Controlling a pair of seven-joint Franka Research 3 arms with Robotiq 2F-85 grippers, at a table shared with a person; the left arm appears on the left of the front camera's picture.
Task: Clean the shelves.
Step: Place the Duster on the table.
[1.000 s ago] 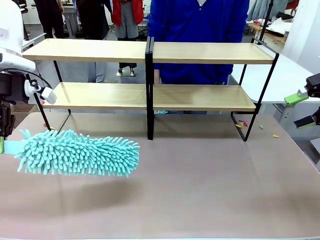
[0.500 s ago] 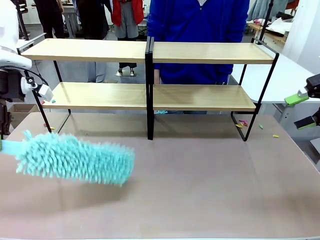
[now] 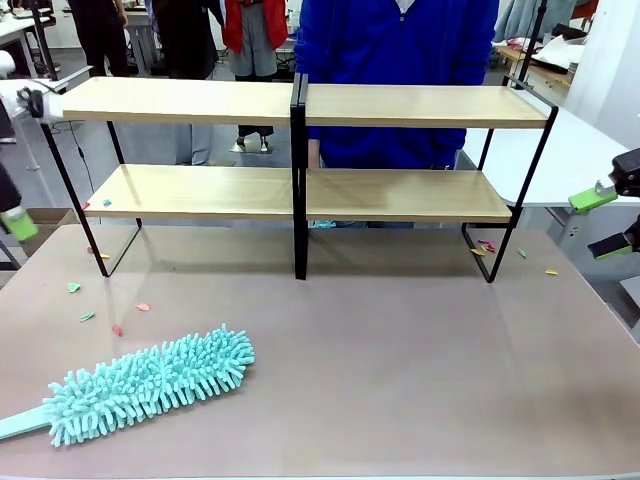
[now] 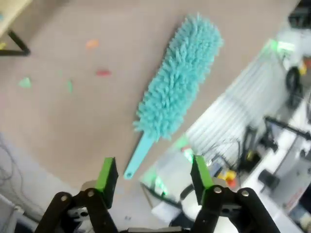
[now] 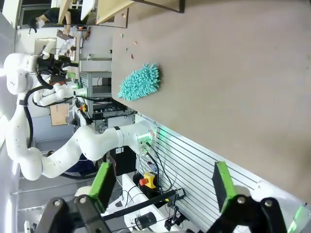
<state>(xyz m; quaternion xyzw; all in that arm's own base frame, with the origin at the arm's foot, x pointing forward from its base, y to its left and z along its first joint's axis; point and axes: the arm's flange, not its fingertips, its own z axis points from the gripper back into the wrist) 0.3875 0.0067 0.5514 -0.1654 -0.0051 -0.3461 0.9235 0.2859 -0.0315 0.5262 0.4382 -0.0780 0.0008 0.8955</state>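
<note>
The teal duster [image 3: 140,385] lies flat on the table [image 3: 420,370], its handle poking off the near left corner. The left gripper [image 4: 154,177] hangs above it with its green pads wide apart and nothing between them — it has let go, and from its own camera the duster sits straight ahead of the fingers, handle end nearest. In the front view one green fingertip [image 3: 18,224] of that arm shows at the left edge, well above and to the left of the duster.

The shelves [image 3: 300,180] stand across the far half of the table, beyond the left gripper and off to its inner side, both wooden boards looking bare apart from a speck or two near the left end of the lower one. Small coloured scraps [image 3: 100,305] dot the table between the rack's left leg and the duster — likely swept off the boards, which would explain why the tool is set down.

The right gripper [image 5: 163,184] waits off the right side of the table, jaws spread and empty, seemingly parked clear of the work. A few more scraps [image 3: 520,255] lie by the rack's right foot.
</note>
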